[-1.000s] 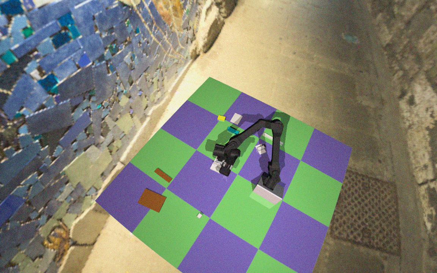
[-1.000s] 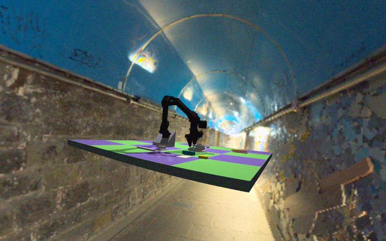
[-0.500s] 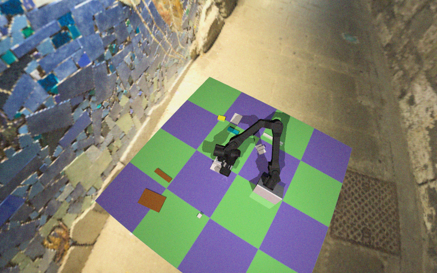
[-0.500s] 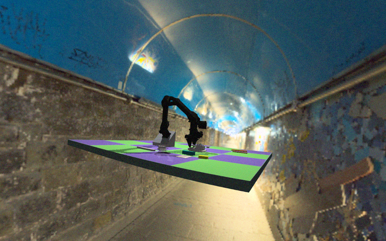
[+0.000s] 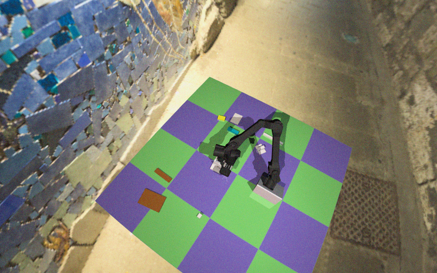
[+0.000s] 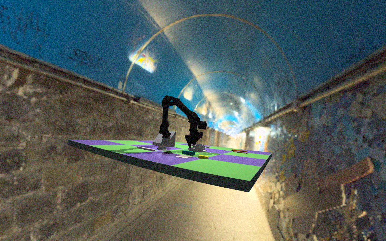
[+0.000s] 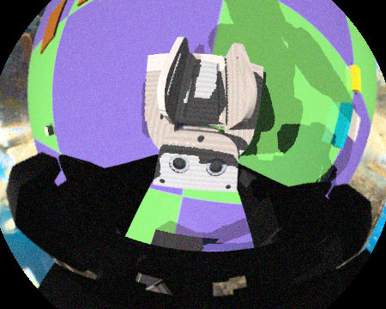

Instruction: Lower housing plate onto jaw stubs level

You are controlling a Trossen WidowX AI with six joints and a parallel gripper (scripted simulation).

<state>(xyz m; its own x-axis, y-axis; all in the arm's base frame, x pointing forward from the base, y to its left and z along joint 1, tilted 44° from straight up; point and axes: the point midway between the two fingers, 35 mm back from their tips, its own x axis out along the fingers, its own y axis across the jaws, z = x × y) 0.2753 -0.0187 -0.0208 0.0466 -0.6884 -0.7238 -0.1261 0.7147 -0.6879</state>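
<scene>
My gripper (image 7: 196,163) (image 6: 190,146) points down, its fingers on both sides of a pale housing plate. The fingers are shut on this plate (image 7: 198,179), which has two round holes with dark centres and light rings. The plate looks close to level in the wrist view; whether it touches the stubs below cannot be told. Beyond it, two upright curved jaws, the left jaw (image 7: 163,92) and the right jaw (image 7: 242,86), stand on a pale base (image 7: 152,70). This assembly also shows in the top view (image 5: 215,165) and the exterior view (image 6: 200,146). The stubs are mostly hidden under the plate.
A teal block (image 5: 233,130) (image 7: 343,125), a yellow block (image 5: 221,118) (image 7: 356,78) and a pale flat piece (image 5: 236,118) lie to one side. White blocks (image 5: 260,148) lie under the arm. A brown slab (image 5: 151,200), a brown bar (image 5: 163,174) and a small white cube (image 5: 199,215) lie farther off.
</scene>
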